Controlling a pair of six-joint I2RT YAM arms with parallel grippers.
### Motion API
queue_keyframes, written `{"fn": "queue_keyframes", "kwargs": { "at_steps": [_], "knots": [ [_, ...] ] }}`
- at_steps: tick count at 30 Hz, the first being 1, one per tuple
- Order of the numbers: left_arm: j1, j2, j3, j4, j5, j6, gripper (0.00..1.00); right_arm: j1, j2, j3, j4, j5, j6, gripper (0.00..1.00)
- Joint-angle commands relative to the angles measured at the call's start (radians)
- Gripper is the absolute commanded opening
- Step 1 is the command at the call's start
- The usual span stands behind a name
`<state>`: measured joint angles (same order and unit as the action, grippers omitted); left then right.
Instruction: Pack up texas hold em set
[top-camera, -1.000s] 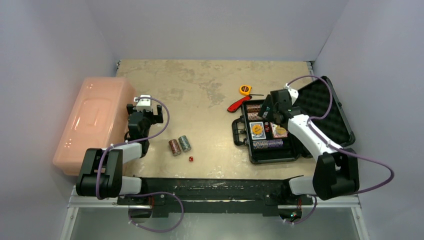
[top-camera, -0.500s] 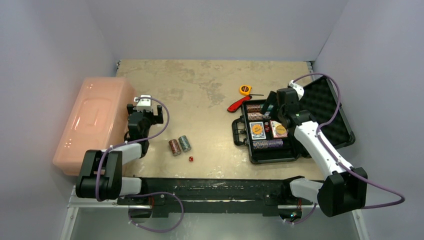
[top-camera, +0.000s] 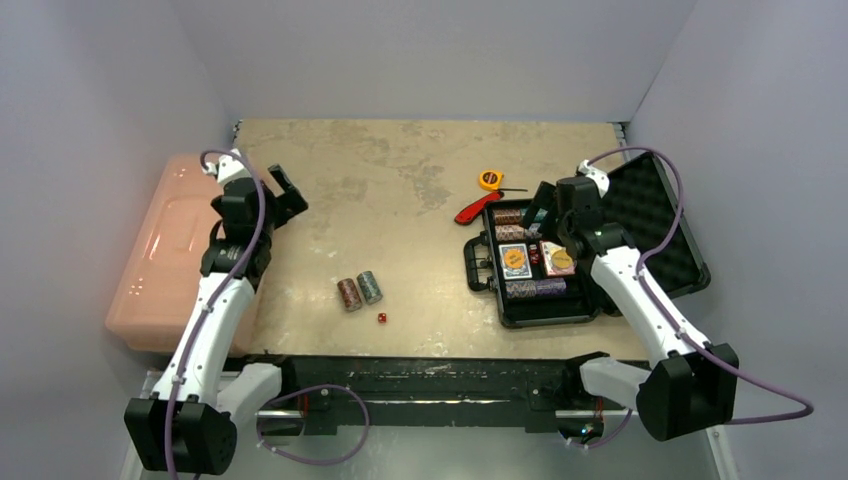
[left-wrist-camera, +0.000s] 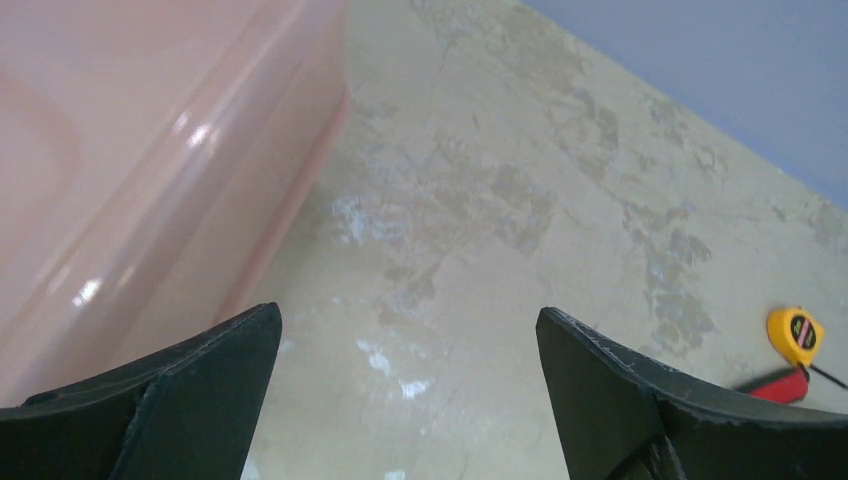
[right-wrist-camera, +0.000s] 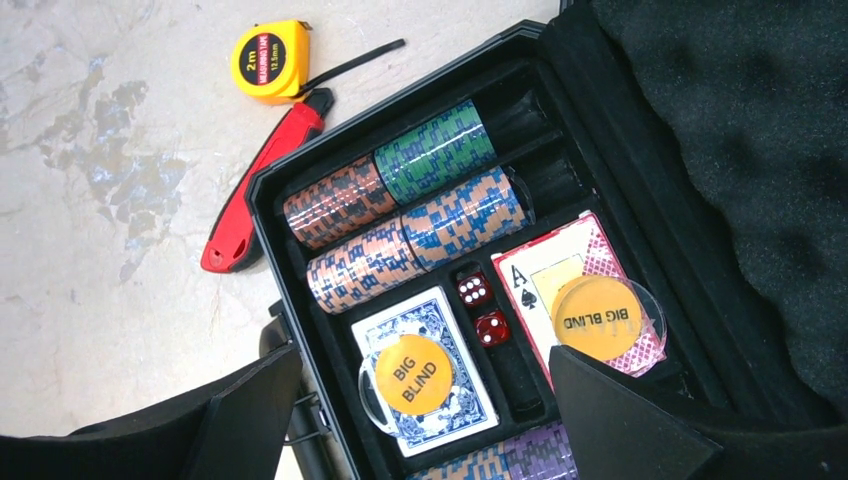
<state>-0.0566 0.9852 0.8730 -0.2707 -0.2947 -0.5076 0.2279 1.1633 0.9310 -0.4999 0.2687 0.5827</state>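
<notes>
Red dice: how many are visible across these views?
3. Two dice sit in the case between the card decks; one die lies loose on the table near two chip rolls. Others may be hidden.

The left arm (top-camera: 210, 310), folded low a second ago, now stretches up along the pink bin (top-camera: 160, 260), its elbow swung out past the table's (top-camera: 420, 160) near-left corner. The left gripper (top-camera: 287, 192) has moved toward the bin's far-right corner. The right arm's (top-camera: 640, 295) elbow drops toward the near edge, its wrist rising over the case.
</notes>
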Motion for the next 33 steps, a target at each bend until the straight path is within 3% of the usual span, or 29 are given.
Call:
{"fn": "queue_keyframes", "kwargs": {
  "at_steps": [1, 6, 10, 12, 21, 33],
  "knots": [
    [-0.003, 0.016, 0.029, -0.268, 0.179, -0.104, 1.00, -0.002, -0.050, -0.019, 0.041, -0.013, -0.013, 0.99],
    [-0.028, -0.036, 0.055, -0.435, 0.251, -0.103, 1.00, -0.003, -0.074, -0.036, 0.040, -0.019, -0.022, 0.99],
    [-0.214, -0.033, 0.135, -0.653, 0.135, -0.072, 0.97, -0.002, -0.095, -0.047, 0.040, -0.031, -0.027, 0.99],
    [-0.282, -0.041, 0.143, -0.702, 0.147, -0.089, 0.90, -0.003, -0.104, -0.053, 0.047, -0.044, -0.026, 0.99],
    [-0.456, -0.023, -0.007, -0.647, 0.261, -0.109, 0.50, -0.004, -0.126, -0.045, 0.039, -0.080, -0.035, 0.99],
    [-0.656, 0.219, -0.026, -0.469, 0.223, -0.194, 0.37, -0.002, -0.136, -0.047, 0.049, -0.109, -0.044, 0.99]
  ]
}}
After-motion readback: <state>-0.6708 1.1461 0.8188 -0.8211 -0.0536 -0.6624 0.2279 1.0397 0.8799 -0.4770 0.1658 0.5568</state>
